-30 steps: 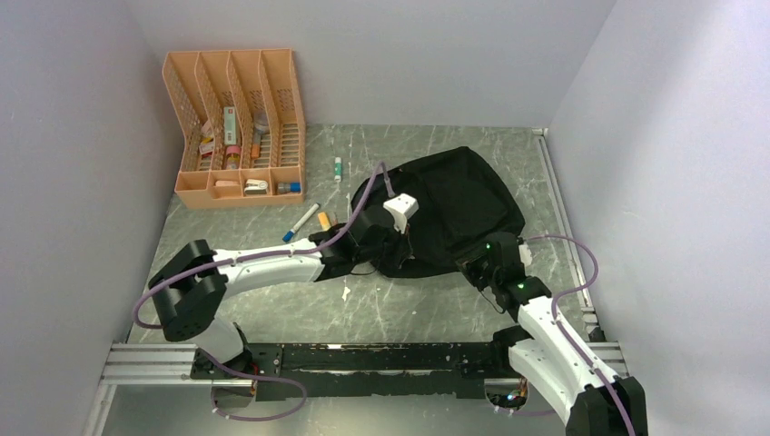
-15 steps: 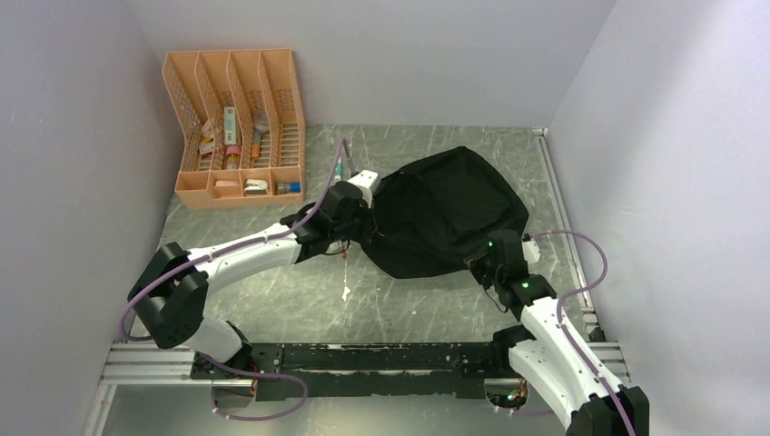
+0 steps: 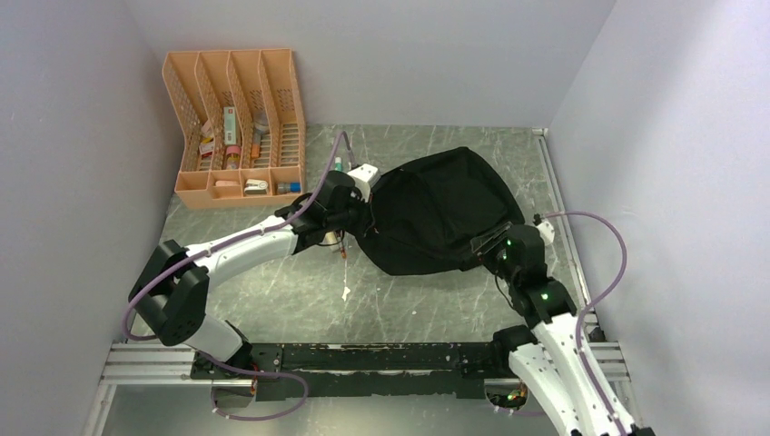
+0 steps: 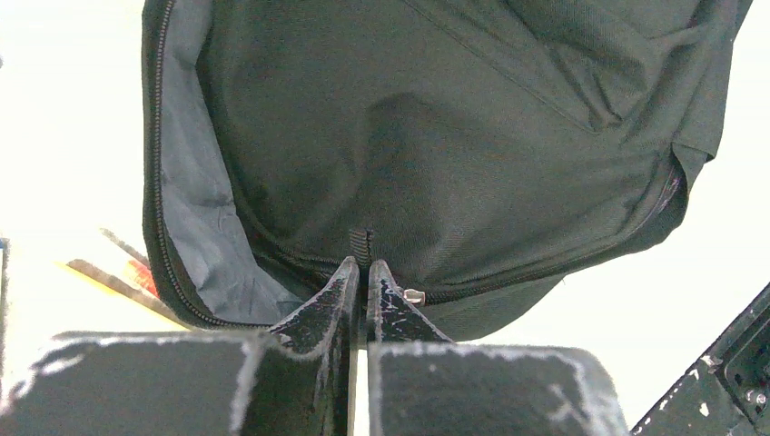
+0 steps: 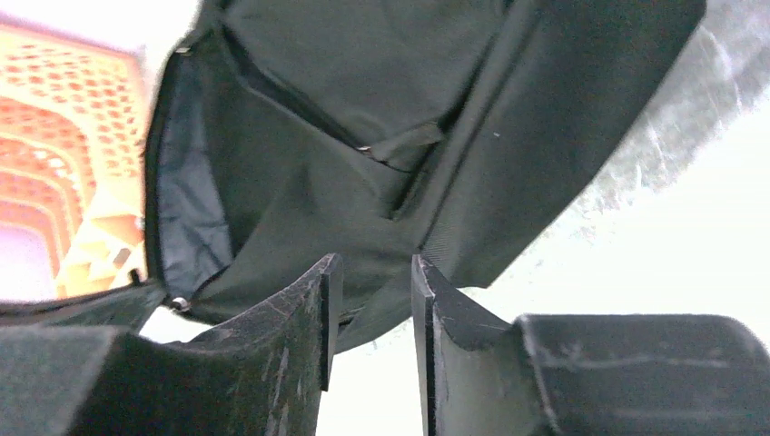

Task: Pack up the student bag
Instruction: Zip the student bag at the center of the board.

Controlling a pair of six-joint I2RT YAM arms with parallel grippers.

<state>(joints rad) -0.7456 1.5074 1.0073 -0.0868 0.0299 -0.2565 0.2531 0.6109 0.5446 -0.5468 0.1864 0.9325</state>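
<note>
orange organiser (image 3: 238, 197) | back-left corner, supplies inside | marbled table (image 3: 409, 302)

Overhead view now: soft, even light from above, no hard glare, pale walls (image 3: 82, 136) evenly lit, only faint, fuzzy shadows under the arms on the counter (image 3: 300, 300). The student bag (image 3: 440, 213) reads as a near-flat black mass, folds barely showing. Over to the left wrist: counter blown out to pure white around the bag, fabric weave sharp, but the left tool (image 4: 360, 270) right at the lens is soft. Right wrist: same story, white burn-out lower right, the right tool (image 5: 372, 268) blurred in the foreground, the orange organiser (image 5: 54, 136) smeared, out of focus and washed pale at the left edge
</note>
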